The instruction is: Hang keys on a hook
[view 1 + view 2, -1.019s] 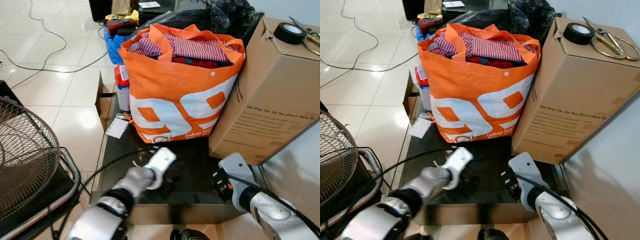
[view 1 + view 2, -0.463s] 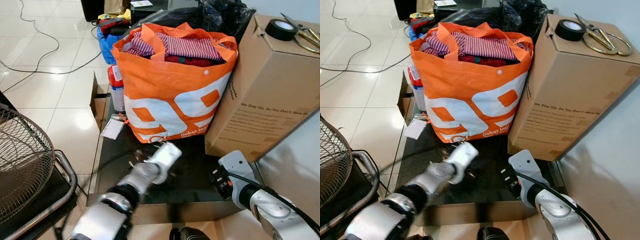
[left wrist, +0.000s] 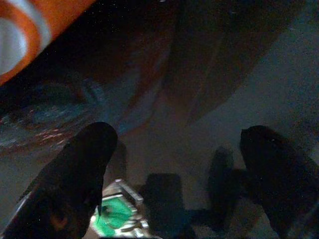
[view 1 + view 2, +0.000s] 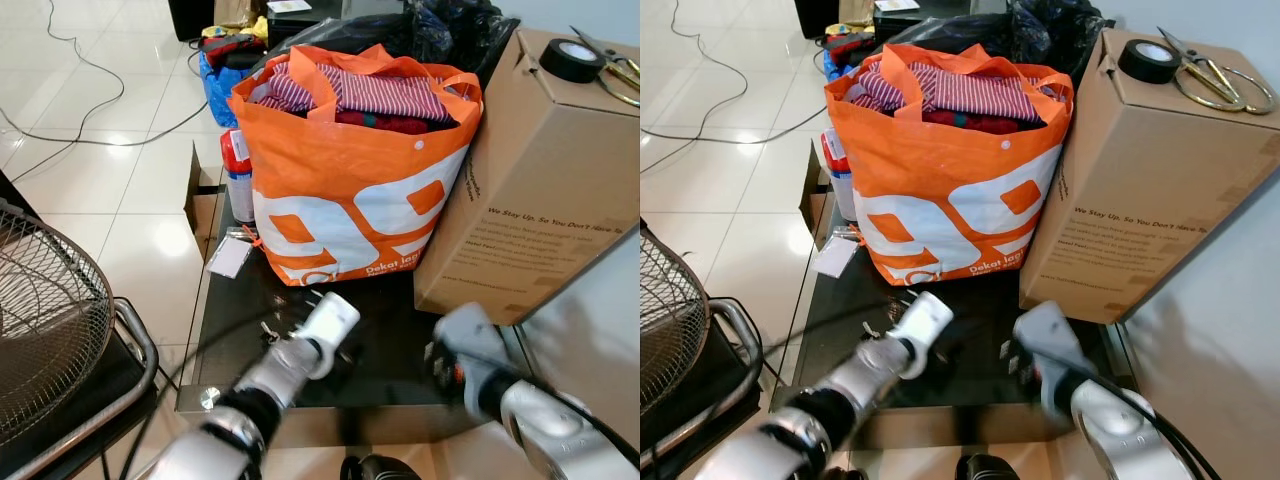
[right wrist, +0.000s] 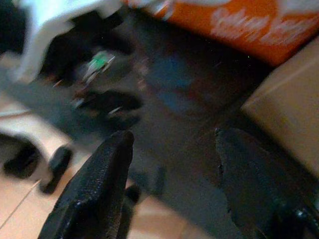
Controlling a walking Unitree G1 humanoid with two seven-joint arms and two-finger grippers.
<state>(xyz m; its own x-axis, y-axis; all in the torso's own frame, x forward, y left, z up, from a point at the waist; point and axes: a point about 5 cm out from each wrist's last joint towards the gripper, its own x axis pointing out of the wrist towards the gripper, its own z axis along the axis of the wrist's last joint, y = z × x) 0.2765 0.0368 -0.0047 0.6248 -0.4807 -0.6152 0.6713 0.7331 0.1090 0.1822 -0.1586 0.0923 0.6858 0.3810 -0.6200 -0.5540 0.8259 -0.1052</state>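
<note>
The keys (image 3: 117, 214), a metal ring with a green tag, lie on the glossy black table (image 4: 390, 320) in front of the orange bag. My left gripper (image 3: 184, 169) hovers low over the table, open, and the keys sit just beside one of its fingers (image 3: 84, 164), apart from it. From the head its white wrist housing (image 4: 327, 320) covers the fingers. My right gripper (image 5: 174, 184) is open too, nothing between its fingers, and stands at the table's front right (image 4: 455, 355). Its wrist view shows the green tag (image 5: 99, 60) under the left wrist.
An orange shopping bag (image 4: 350, 190) full of clothes stands at the table's back. A cardboard box (image 4: 540, 180) on its right carries a tape roll (image 4: 572, 58) and scissors. A fan grille (image 4: 45, 320) is at my left. A spray can (image 4: 238, 180) and cables are beyond.
The head view has shifted a little. My left gripper stays low in front of the bag. My right arm is now blurred, moving at the table's front right.
</note>
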